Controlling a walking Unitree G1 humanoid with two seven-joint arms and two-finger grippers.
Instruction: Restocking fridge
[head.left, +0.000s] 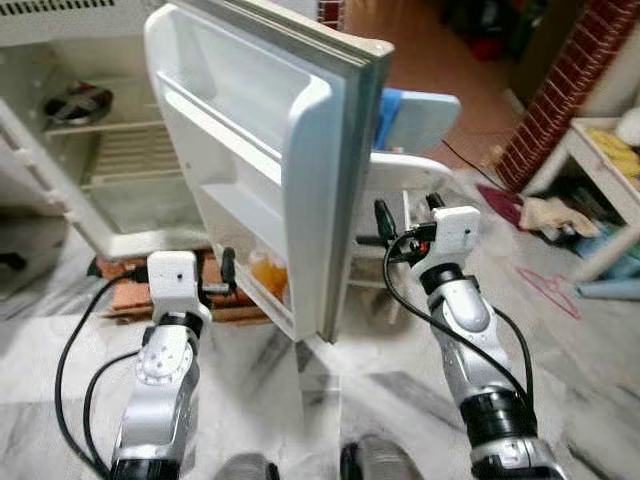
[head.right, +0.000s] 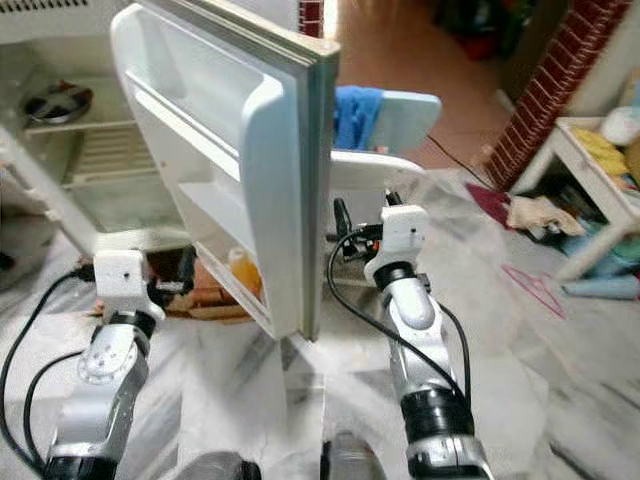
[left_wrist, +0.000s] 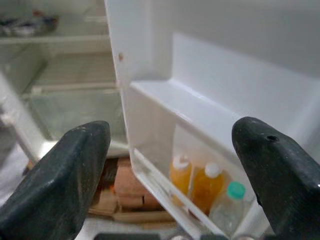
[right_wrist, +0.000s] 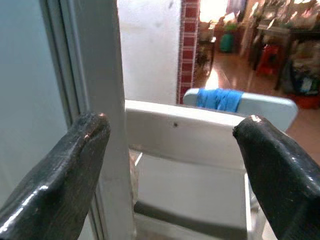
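Where readable — unlabelled door-shelf bottles (left_wrist: 200, 187)

Legible text, labels, brands, numbers, signs: none for you to log. The bottles (left_wrist: 206, 186) in the lowest shelf of the fridge door (head.left: 262, 150) show you no readable label, and the door itself, the fridge interior (head.left: 110, 150) and the white chair (right_wrist: 192, 165) carry no markings that can be read.

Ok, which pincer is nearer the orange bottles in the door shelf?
Left. The left pincer faces the orange bottles; the right pincer is beyond the fridge door edge.
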